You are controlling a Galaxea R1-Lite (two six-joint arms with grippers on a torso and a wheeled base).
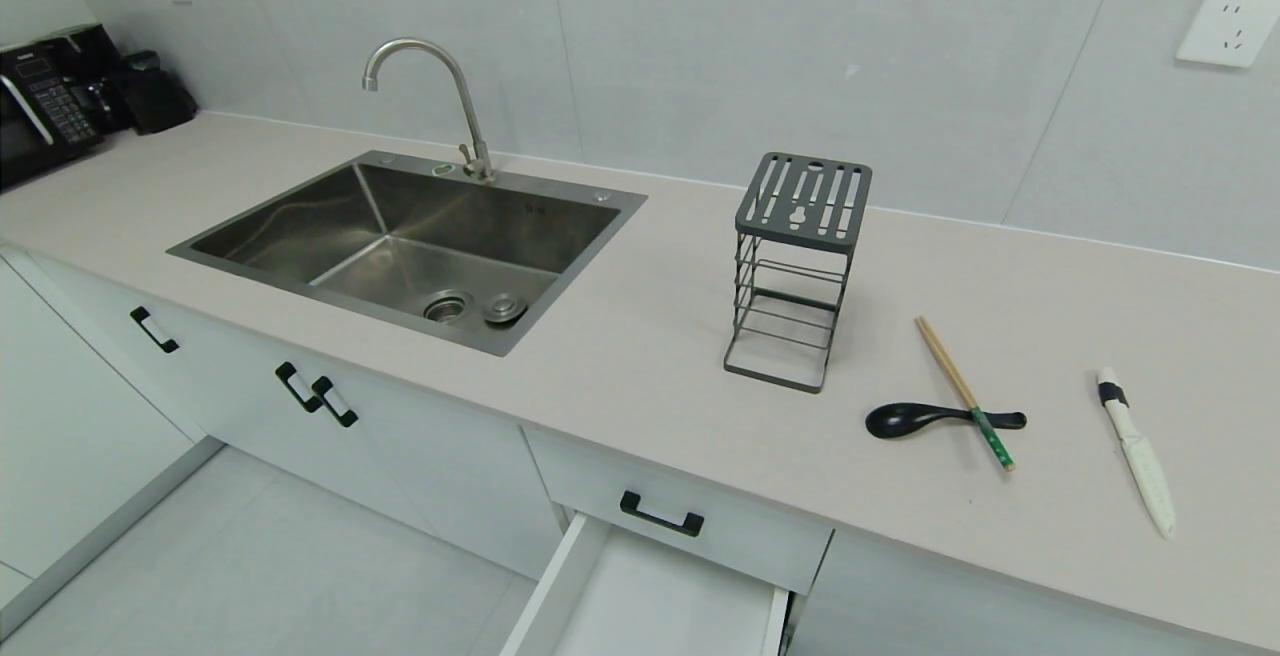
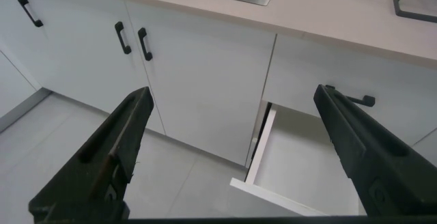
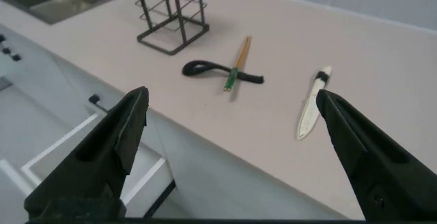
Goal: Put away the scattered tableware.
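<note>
Spreading wide and empty, likely readied for a pick, the right gripper point(image 3: 232, 98) faces the counter point(image 1: 640, 356) and the left gripper point(image 2: 232, 98) the pulled-out drawer point(image 1: 650, 596), while beside the slotted rack point(image 1: 800, 266) lie the white knife point(image 1: 1135, 451), the chopsticks point(image 1: 950, 366) and, under them, the black spoon point(image 1: 895, 420), none yet stowed.

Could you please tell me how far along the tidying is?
Done: only the drawer below the counter stands open. In hand: nothing; left hand and right hand are open, empty. Left: the black spoon, the chopsticks across its handle and the white knife all lie on the counter by the rack.
</note>
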